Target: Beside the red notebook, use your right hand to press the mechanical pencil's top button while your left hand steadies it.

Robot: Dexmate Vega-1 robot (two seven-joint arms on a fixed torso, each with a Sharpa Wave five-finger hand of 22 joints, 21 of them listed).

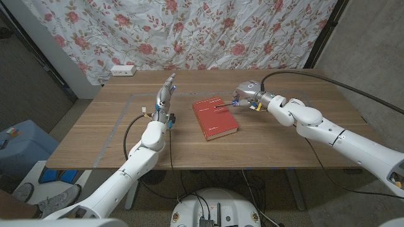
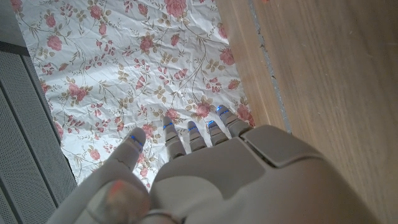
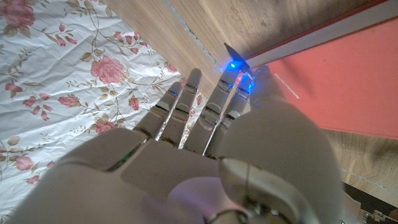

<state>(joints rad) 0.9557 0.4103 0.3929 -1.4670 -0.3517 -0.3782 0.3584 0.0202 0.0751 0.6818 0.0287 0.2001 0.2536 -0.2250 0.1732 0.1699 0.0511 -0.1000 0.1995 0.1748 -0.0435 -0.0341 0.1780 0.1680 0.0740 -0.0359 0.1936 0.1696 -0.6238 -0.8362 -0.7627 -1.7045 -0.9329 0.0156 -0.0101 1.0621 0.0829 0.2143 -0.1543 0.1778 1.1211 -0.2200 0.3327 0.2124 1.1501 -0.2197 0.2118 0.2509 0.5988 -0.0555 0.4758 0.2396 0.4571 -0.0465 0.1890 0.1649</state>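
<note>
— How is the right hand (image 1: pixel 245 93) placed?
— It hangs just right of the far right corner of the red notebook (image 1: pixel 214 118), fingers reaching toward the book. In the right wrist view the fingers (image 3: pixel 214 112) lie stretched out side by side to the left of the red cover (image 3: pixel 336 87). They grip a thin dark stick; their tips are in view.
— And the mechanical pencil (image 1: pixel 223 106)?
— A thin dark stick points out over the notebook's far right part, its one end held in the right hand. Too small to tell more.
— The left hand (image 1: pixel 165 98)?
— It is held level, well left of the notebook, fingers apart and pointing toward the cloth, holding nothing. The left wrist view shows its fingers (image 2: pixel 186 137) spread against the flowered cloth (image 2: pixel 124 68).
— What lies farther out?
— The wooden table (image 1: pixel 284 145), with a white power strip (image 1: pixel 123 70) at its far left edge, by the cloth.
</note>
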